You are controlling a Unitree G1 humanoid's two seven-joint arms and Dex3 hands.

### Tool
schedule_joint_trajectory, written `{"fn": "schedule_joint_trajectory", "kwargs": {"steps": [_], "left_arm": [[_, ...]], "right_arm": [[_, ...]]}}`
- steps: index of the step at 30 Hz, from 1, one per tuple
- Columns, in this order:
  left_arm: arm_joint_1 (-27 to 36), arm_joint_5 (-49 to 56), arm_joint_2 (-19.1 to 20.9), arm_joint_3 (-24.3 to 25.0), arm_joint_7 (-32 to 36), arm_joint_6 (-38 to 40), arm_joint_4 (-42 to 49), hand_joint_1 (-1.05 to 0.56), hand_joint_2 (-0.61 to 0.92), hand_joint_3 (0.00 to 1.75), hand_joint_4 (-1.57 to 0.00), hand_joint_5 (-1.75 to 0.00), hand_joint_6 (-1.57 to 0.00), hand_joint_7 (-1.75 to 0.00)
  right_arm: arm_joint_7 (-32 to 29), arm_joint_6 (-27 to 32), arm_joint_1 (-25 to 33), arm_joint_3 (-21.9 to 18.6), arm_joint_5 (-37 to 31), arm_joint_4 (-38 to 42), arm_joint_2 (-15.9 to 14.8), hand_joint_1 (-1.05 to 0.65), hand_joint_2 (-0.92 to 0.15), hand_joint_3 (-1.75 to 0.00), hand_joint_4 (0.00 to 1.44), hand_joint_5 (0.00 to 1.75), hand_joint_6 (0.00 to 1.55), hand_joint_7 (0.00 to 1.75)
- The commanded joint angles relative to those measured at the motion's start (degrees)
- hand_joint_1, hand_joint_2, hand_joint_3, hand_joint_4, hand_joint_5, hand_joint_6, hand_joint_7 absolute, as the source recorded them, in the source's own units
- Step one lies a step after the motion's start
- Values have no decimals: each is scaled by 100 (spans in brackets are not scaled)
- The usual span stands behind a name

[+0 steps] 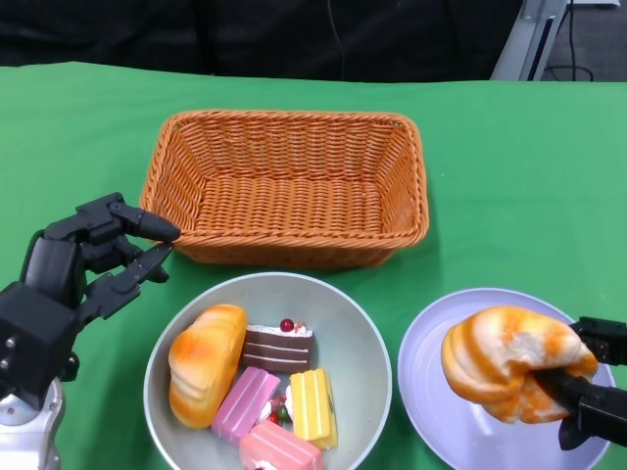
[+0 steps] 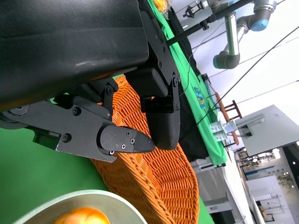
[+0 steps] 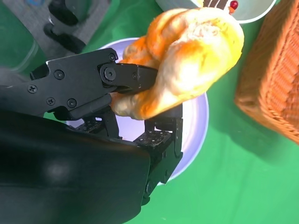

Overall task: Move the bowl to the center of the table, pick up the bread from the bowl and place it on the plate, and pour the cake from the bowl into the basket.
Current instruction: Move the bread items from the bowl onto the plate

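A grey-green bowl (image 1: 362, 338) sits at the front middle, holding an orange bread roll (image 1: 204, 360) and several cake slices (image 1: 279, 392). My right hand (image 1: 593, 387) grips a second bread (image 1: 509, 362) just above the pale lilac plate (image 1: 431, 392) at the front right; the right wrist view shows that bread (image 3: 187, 60) held in the fingers (image 3: 126, 77) over the plate (image 3: 196, 121). My left hand (image 1: 93, 259) hovers closed left of the bowl, holding nothing. The woven basket (image 1: 286, 186) stands behind the bowl.
Green cloth (image 1: 519, 176) covers the table. The far table edge runs behind the basket, with a dark background beyond. In the left wrist view the basket (image 2: 159, 177) lies under my fingers (image 2: 121, 142), with robot arms and stands far off.
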Motion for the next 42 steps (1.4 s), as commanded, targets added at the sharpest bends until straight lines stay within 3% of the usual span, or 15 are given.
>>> {"fn": "schedule_joint_trajectory", "kwargs": {"steps": [1, 10, 18, 21, 23, 24, 26, 27, 29, 34, 37, 42], "left_arm": [[-9, 22, 51, 17, 85, 21, -107, -21, 92, 23, -85, -125, -85, -93], [-5, 18, 14, 7, 53, 11, -95, -22, 92, 23, -84, -126, -85, -93], [49, -35, -37, 2, 20, 43, -180, -22, 92, 22, -84, -125, -85, -92], [76, 9, -44, 0, 59, 46, -215, -22, 92, 21, -83, -125, -85, -91], [83, 3, -45, 2, 52, 47, -226, -22, 92, 21, -83, -125, -85, -91], [85, -4, -46, 3, 45, 47, -229, -22, 92, 21, -82, -125, -84, -91], [76, -11, -37, 6, 27, 12, -196, -22, 92, 21, -82, -125, -84, -91], [68, -12, -30, 7, 19, -6, -169, -21, 92, 22, -82, -125, -84, -90], [60, -19, -22, 11, 6, -22, -141, -20, 92, 23, -82, -124, -85, -90], [61, -53, -26, 17, -25, 8, -141, -19, 92, 24, -83, -124, -86, -88], [52, -26, -11, 15, -11, -8, -98, -20, 92, 24, -83, -123, -86, -87], [54, -31, -26, 16, -2, -38, -101, -20, 92, 23, -84, -123, -87, -86]], "right_arm": [[-36, 317, -128, 46, 86, -11, -262, -14, -92, -35, 52, 172, 44, 149], [187, 1170, -514, 326, 455, 87, -896, -12, -91, -34, 52, 175, 41, 148], [134, 1096, -514, 464, 650, 344, -1002, -7, -89, -31, 57, 175, 40, 159], [153, 802, -494, 773, 568, 358, -1339, -20, -92, -41, 56, 163, 51, 114], [149, 487, -476, 1021, 446, 362, -1628, -23, -92, -43, 56, 159, 55, 104], [143, 293, -464, 1156, 362, 368, -1785, -31, -92, -44, 59, 140, 54, 84], [80, 1, -433, 1325, 201, 382, -1962, -36, -92, -45, 62, 128, 56, 70], [0, -58, -427, 1363, 123, 382, -1969, -37, -92, -44, 66, 107, 58, 49], [-138, -91, -438, 1436, -15, 376, -1962, -39, -92, -42, 72, 83, 64, 24], [-336, -122, -441, 1564, -249, 240, -1942, -40, -92, -39, 78, 35, 66, 3], [-366, -230, -378, 1604, -338, 138, -1950, -40, -92, -35, 72, 23, 59, 0], [-568, -311, -284, 1743, -545, -66, -1900, -40, -92, -31, 69, 18, 52, 0]]}}
